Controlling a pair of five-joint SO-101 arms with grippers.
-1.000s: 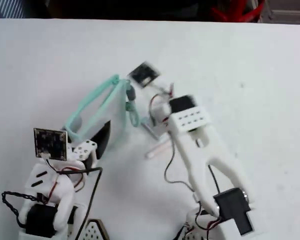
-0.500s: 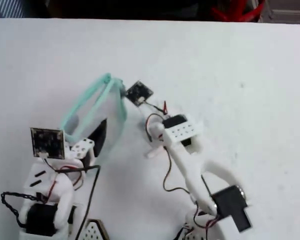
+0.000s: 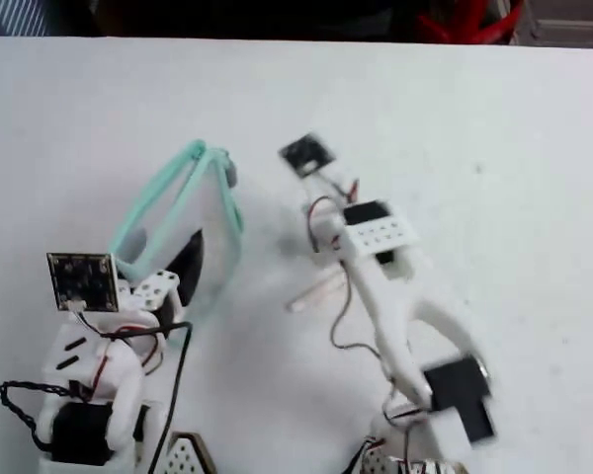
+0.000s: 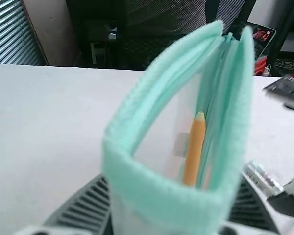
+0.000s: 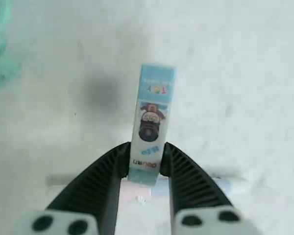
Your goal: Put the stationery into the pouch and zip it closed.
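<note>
My left gripper (image 3: 173,281) is shut on the near end of a clear pouch with mint-green trim (image 3: 193,212) and holds it with its mouth gaping. In the left wrist view the pouch (image 4: 186,122) stands open above the gripper (image 4: 171,215), and an orange pencil (image 4: 193,147) lies inside. My right gripper (image 5: 144,161) is shut on a light blue eraser (image 5: 152,117), held above the table. In the high view it (image 3: 321,232) hangs to the right of the pouch, apart from it. A white pen (image 3: 316,289) lies on the table under the right arm.
The white table (image 3: 474,148) stretches wide to the right and the back. The left arm's base and cables (image 3: 79,415) fill the near left corner. The right arm's base (image 3: 455,395) sits at the near edge. Dark furniture stands behind the far edge.
My right gripper has picked the eraser up off the table and moved to the back right. The pouch in my left gripper has swung a little to the left.
</note>
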